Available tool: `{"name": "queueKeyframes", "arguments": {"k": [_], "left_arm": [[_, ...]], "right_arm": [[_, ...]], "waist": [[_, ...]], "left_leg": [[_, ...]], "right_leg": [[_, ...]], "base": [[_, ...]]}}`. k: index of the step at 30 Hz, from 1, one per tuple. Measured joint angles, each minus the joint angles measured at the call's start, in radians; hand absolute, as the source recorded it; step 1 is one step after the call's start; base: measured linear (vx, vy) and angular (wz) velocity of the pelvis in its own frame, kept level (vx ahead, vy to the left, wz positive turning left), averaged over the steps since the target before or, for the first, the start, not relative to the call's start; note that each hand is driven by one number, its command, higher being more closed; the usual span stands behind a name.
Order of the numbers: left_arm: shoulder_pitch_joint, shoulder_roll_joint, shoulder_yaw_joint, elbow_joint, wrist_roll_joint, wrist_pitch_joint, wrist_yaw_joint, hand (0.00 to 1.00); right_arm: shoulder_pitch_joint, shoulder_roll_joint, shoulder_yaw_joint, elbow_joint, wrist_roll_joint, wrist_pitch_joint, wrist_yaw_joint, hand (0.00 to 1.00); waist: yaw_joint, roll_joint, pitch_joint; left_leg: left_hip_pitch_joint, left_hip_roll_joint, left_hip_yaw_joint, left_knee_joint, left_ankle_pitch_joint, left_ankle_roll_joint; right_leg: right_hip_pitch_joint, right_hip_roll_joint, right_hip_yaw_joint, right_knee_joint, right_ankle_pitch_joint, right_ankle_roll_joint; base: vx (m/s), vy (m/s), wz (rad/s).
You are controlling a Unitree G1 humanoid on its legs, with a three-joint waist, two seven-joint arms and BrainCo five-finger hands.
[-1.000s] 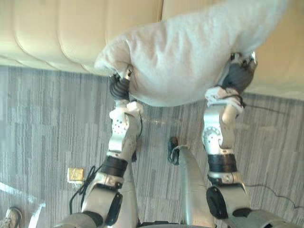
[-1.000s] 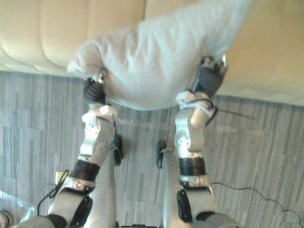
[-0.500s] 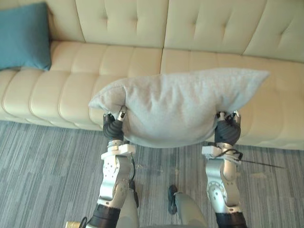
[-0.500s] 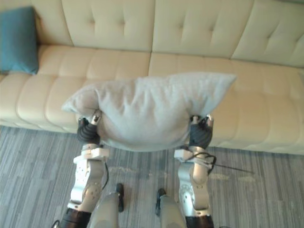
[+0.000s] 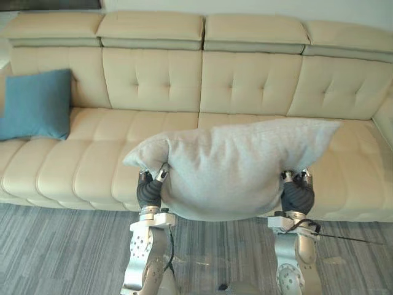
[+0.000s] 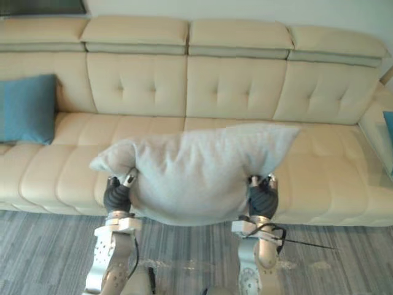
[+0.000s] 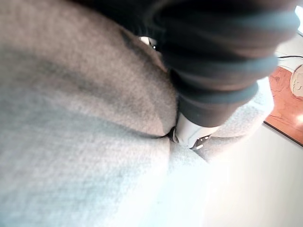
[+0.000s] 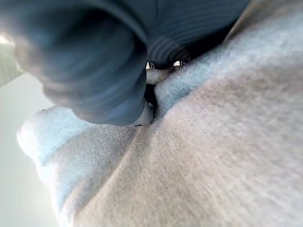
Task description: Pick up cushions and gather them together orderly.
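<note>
While left hand (image 5: pixel 149 192) and right hand (image 5: pixel 297 196) fingers pinch it, one grey cushion (image 5: pixel 236 166) aloft, one blue cushion (image 5: pixel 37 104) on sofa (image 5: pixel 153 80).

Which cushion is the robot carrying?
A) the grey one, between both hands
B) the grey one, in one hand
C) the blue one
A: the grey cushion sits between the left hand and the right hand; the blue cushion rests on the sofa.

A plump pale grey cushion (image 5: pixel 230 169) hangs lengthwise before the sofa (image 5: pixel 245 80); a blue cushion (image 5: pixel 37 104) leans upright at its left end.
</note>
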Motion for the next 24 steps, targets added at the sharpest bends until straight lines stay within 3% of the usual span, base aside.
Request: {"name": "queueKeyframes", "arguments": {"k": [1, 2, 4, 5, 7, 9, 11, 15, 16, 19, 24], "left_arm": [[0.012, 0.015, 0.005, 0.000, 0.000, -0.001, 0.000, 1.00], [0.017, 0.019, 0.005, -0.001, 0.000, -0.001, 0.000, 1.00], [0.016, 0.023, 0.008, -0.001, 0.000, -0.002, 0.000, 1.00], [0.016, 0.025, 0.008, 0.000, 0.000, 0.000, 0.000, 1.00], [0.016, 0.037, 0.008, 0.018, 0.000, 0.002, 0.000, 1.00], [0.016, 0.044, 0.009, 0.032, 0.000, 0.004, 0.000, 1.00], [0.012, 0.043, 0.009, 0.030, 0.001, -0.002, 0.000, 1.00], [0.011, 0.043, 0.009, 0.031, 0.001, 0.001, 0.000, 1.00], [0.003, 0.044, 0.008, 0.031, 0.002, 0.000, 0.000, 1.00], [-0.025, 0.019, -0.011, 0.076, 0.014, 0.008, -0.011, 1.00], [-0.027, -0.009, -0.008, 0.074, 0.039, 0.006, -0.022, 1.00]], "right_arm": [[-0.008, 0.011, 0.002, 0.025, -0.001, 0.010, 0.000, 1.00], [-0.008, 0.013, 0.002, 0.032, -0.002, 0.015, 0.000, 1.00], [-0.020, 0.009, 0.003, 0.048, -0.024, 0.030, 0.000, 1.00], [-0.021, 0.008, 0.003, 0.051, -0.034, 0.031, 0.000, 1.00], [-0.028, 0.009, 0.002, 0.091, -0.041, 0.032, 0.000, 1.00], [-0.034, 0.009, 0.002, 0.135, -0.046, 0.034, 0.000, 1.00], [-0.044, 0.008, 0.002, 0.153, -0.058, 0.035, 0.000, 1.00], [-0.062, 0.004, -0.005, 0.158, -0.071, 0.038, 0.000, 1.00], [-0.068, 0.003, -0.009, 0.156, -0.071, 0.037, 0.000, 1.00], [-0.078, -0.029, -0.045, 0.166, -0.069, 0.041, 0.001, 1.00], [-0.078, -0.036, -0.050, 0.154, -0.058, 0.041, 0.001, 1.00]], "waist": [[0.001, -0.024, -0.018], [0.000, -0.032, -0.032], [0.001, -0.048, -0.052], [0.000, -0.047, -0.051], [-0.004, -0.046, -0.047], [-0.010, -0.041, -0.044], [-0.014, -0.036, -0.040], [-0.024, -0.051, -0.048], [-0.031, -0.066, -0.053], [-0.024, -0.009, -0.052], [-0.021, 0.003, -0.061]], "left_leg": [[0.017, -0.027, 0.031, 0.003, 0.002, 0.023], [0.016, -0.034, 0.049, 0.006, -0.003, 0.033], [0.010, -0.045, 0.125, 0.055, -0.036, 0.085], [0.025, -0.047, 0.140, 0.053, -0.043, 0.096], [0.113, -0.051, 0.174, 0.002, -0.048, 0.105], [0.196, -0.051, 0.186, -0.044, -0.050, 0.108], [0.251, -0.048, 0.193, -0.099, -0.060, 0.100], [0.259, -0.035, 0.168, -0.091, -0.083, 0.067], [0.250, -0.047, 0.143, -0.074, -0.092, 0.037], [0.254, -0.029, 0.060, -0.085, -0.101, 0.001], [0.318, -0.013, 0.029, -0.236, -0.027, -0.034]], "right_leg": [[0.003, -0.026, 0.040, -0.012, -0.002, 0.018], [0.005, -0.038, 0.049, -0.026, 0.005, 0.024], [-0.009, -0.077, 0.113, -0.031, 0.064, 0.096], [-0.033, -0.078, 0.127, 0.023, 0.076, 0.117], [-0.147, -0.072, 0.139, 0.305, 0.130, 0.190], [-0.223, -0.058, 0.116, 0.501, 0.118, 0.168], [-0.295, -0.046, 0.062, 0.554, 0.091, 0.121], [-0.316, 0.005, 0.010, 0.300, 0.084, 0.065], [-0.284, 0.016, 0.020, 0.154, 0.157, 0.032], [-0.253, 0.048, -0.028, 0.122, 0.159, -0.007], [-0.200, 0.077, -0.057, 0.048, 0.176, -0.036]], "base": [[0.26, 0.360, -0.47], [0.39, 0.444, -0.61], [0.38, 0.402, -0.64], [0.26, 0.276, -0.50], [0.20, 0.171, -0.45], [0.12, 0.034, -0.23], [0.10, -0.049, -0.13], [0.07, -0.181, 0.14], [0.11, -0.247, 0.41], [0.11, -0.157, 0.23], [0.14, -0.121, 0.09]]}}
